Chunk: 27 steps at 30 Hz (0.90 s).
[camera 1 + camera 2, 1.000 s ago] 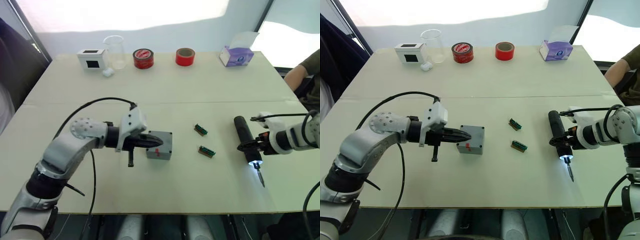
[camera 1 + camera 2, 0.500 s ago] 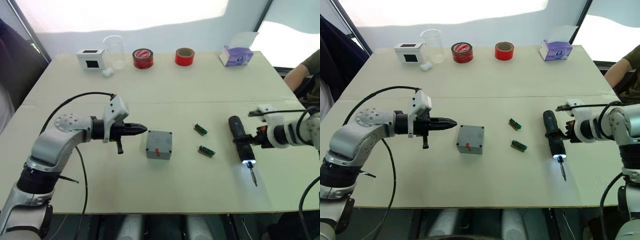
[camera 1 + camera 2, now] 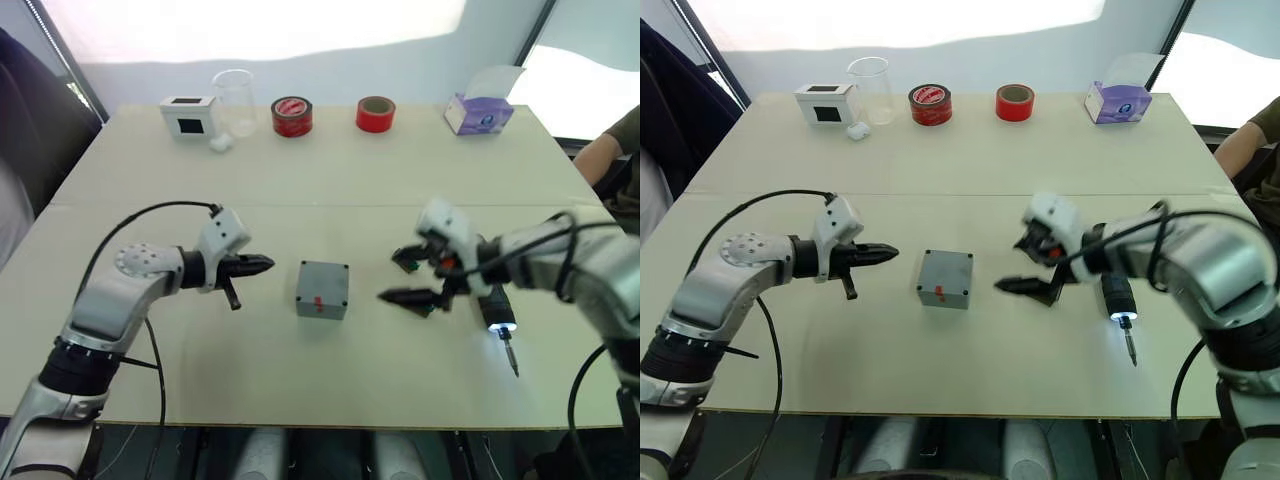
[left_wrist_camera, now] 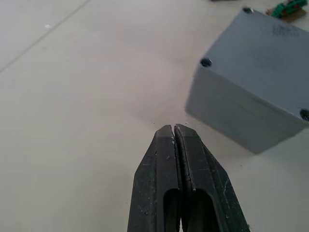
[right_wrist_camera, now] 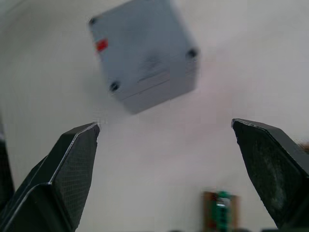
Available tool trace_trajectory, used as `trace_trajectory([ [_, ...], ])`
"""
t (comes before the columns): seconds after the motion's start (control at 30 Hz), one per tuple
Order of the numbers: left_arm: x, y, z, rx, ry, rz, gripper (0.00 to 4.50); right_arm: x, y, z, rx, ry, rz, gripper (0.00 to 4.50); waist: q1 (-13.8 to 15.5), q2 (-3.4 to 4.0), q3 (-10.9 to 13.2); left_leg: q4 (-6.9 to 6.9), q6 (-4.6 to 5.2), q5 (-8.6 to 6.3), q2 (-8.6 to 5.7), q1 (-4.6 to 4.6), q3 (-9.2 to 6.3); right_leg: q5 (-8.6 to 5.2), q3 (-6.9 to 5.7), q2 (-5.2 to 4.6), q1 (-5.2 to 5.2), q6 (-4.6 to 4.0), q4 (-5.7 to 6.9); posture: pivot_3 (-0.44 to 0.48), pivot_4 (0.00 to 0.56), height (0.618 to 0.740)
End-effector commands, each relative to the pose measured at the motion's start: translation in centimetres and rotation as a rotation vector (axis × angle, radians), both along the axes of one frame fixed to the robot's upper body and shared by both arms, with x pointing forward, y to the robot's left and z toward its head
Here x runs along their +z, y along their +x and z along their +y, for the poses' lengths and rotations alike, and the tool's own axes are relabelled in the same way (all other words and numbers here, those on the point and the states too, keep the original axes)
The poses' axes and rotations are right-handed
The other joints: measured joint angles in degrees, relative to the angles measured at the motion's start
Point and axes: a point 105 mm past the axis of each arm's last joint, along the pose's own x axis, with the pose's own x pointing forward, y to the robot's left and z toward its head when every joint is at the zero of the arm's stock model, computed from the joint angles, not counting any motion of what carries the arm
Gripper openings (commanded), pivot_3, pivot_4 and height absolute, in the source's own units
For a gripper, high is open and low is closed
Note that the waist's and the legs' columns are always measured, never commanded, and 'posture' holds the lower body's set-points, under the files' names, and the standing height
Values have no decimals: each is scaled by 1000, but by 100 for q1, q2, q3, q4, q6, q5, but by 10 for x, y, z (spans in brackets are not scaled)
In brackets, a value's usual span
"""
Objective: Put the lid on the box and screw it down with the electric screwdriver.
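Both arms wear smooth silver-grey shells with rounded joints, and the left arm's (image 3: 120, 300) elbow housing is dotted with small dark holes. A thin black cable loops from each forearm to a white block at the wrist. Each gripper, left gripper (image 3: 262, 264) and right gripper (image 3: 1025, 268), has two tapered black fingers (image 5: 72, 169) with finely textured inner faces.

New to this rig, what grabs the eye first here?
The grey box sits mid-table with the lid on it, flanked by both arms: the left gripper shut and pointing at it, the right gripper wide open on its other side. Next, the electric screwdriver lying on the table beyond the right gripper, tip light glowing.
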Motion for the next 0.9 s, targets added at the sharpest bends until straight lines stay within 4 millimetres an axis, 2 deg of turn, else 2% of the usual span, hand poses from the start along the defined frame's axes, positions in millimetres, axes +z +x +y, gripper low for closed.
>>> trace_trajectory([
  [0.03,-3,-2,-13,-38,34,-41,0,-3,-2,15,58,0,-61,4482,20,0,1,3,0,0,0,0,-1,2,0,0,1,2,0,0,150,740],
  [0.23,-6,-4,-33,-99,1,-37,0,-17,-6,19,71,-4,-15,4482,82,0,0,10,-2,0,3,0,-6,3,-2,3,2,4,2,0,150,740],
  [0.37,-9,5,-40,-120,19,-50,0,-20,-11,29,103,29,23,4482,79,0,0,12,-2,0,3,0,-6,3,-3,3,3,3,2,0,150,740],
  [0.47,-13,14,-44,-145,74,-71,0,-16,-15,38,112,88,70,4482,75,0,0,12,-3,1,3,0,-6,3,-4,5,2,3,6,0,150,740],
  [0.63,-7,31,-50,-158,66,-102,0,-8,-25,48,142,145,122,4482,78,-1,0,14,-3,1,2,-1,-8,3,-6,6,3,3,6,0,150,740],
  [0.77,-4,44,-43,-124,94,-133,0,-5,-24,46,124,130,102,4482,72,-1,0,15,-2,0,2,-1,-8,3,-6,5,2,3,7,0,150,740],
  [0.9,-2,42,-20,-91,147,-143,0,-1,-13,22,81,35,7,4482,65,0,0,15,-1,0,2,-2,-7,3,-6,6,0,3,8,0,150,740],
])
